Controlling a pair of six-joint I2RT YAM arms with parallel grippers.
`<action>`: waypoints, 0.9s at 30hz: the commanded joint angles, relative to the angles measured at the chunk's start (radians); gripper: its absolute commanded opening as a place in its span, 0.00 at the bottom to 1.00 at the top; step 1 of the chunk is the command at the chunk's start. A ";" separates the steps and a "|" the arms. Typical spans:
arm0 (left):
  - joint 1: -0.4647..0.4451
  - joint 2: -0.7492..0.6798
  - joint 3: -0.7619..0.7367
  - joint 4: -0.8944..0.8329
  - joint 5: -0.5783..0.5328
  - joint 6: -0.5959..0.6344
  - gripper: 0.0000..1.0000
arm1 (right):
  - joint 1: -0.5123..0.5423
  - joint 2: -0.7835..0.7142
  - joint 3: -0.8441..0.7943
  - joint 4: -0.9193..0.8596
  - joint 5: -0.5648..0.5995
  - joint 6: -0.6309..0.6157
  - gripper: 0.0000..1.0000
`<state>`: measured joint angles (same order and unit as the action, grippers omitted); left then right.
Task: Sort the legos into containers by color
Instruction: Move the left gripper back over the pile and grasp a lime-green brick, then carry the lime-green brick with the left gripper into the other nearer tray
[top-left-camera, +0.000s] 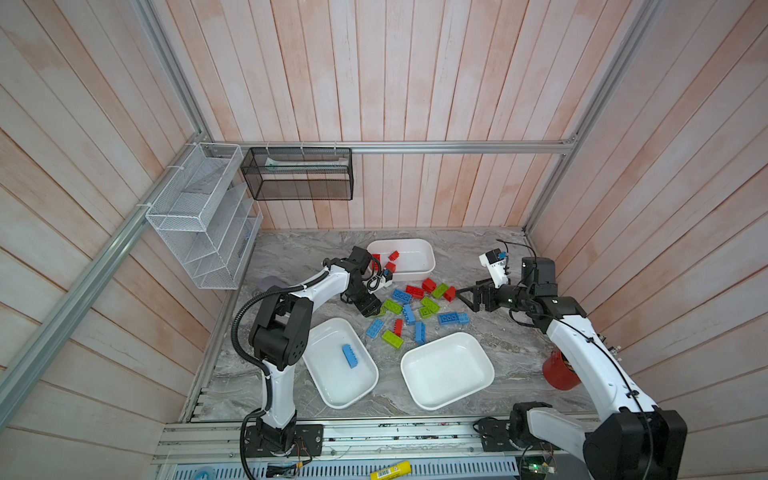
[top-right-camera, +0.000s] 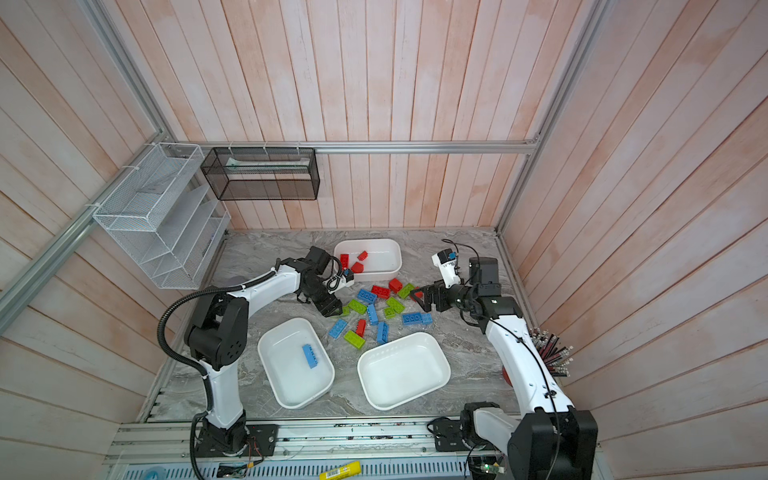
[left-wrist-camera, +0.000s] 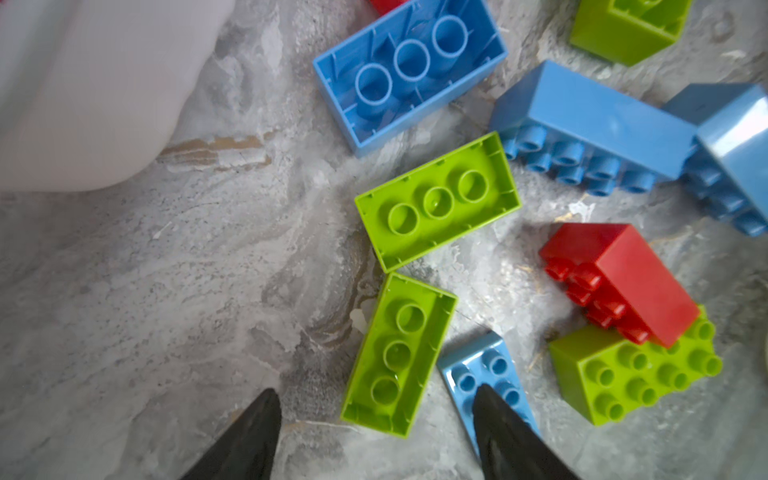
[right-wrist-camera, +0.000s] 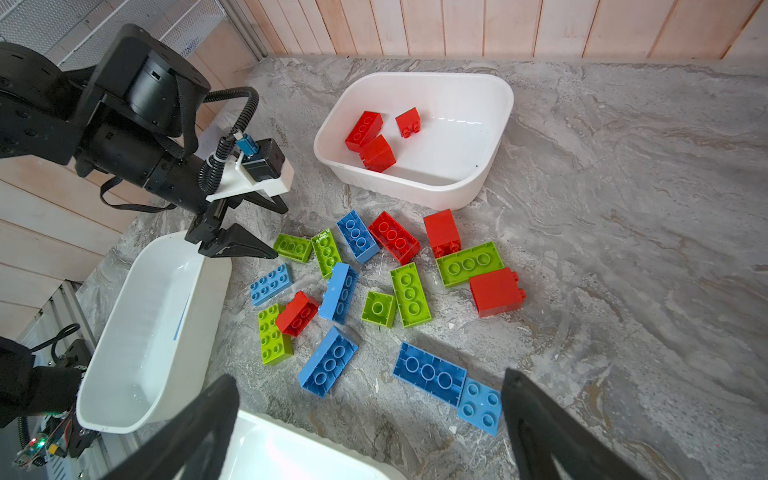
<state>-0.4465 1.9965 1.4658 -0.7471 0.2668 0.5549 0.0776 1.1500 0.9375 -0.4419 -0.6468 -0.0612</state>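
Observation:
Red, blue and lime green legos (top-left-camera: 415, 309) lie scattered mid-table in both top views. Three white containers stand around them. The far one (top-left-camera: 428, 259) holds three red bricks (right-wrist-camera: 370, 137). The near left one (top-left-camera: 328, 395) holds one blue brick (top-left-camera: 350, 355). The near right one (top-left-camera: 446, 399) has nothing in it. My left gripper (left-wrist-camera: 376, 390) is open and low over the pile's left edge. An upside-down green brick (left-wrist-camera: 399, 353) lies between its fingers, untouched. My right gripper (right-wrist-camera: 369, 376) hangs open above the pile's right side, holding nothing.
A red pencil cup (top-left-camera: 559, 372) stands at the right, by my right arm. A white wire basket (top-left-camera: 199, 216) and a black one (top-left-camera: 297, 174) hang on the walls at the back left. A yellow item (top-left-camera: 390, 471) lies on the front rail.

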 joint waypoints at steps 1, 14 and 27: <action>-0.015 0.032 0.014 0.034 -0.036 0.073 0.75 | -0.006 -0.012 0.026 -0.031 0.014 -0.020 0.98; -0.026 0.066 -0.002 0.071 -0.118 0.093 0.64 | -0.015 -0.012 0.022 -0.038 0.014 -0.023 0.98; -0.045 0.112 0.013 0.079 -0.133 0.108 0.49 | -0.018 -0.016 0.034 -0.053 0.002 -0.025 0.98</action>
<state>-0.4919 2.0705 1.4708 -0.6640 0.1497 0.6441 0.0666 1.1500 0.9379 -0.4728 -0.6407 -0.0753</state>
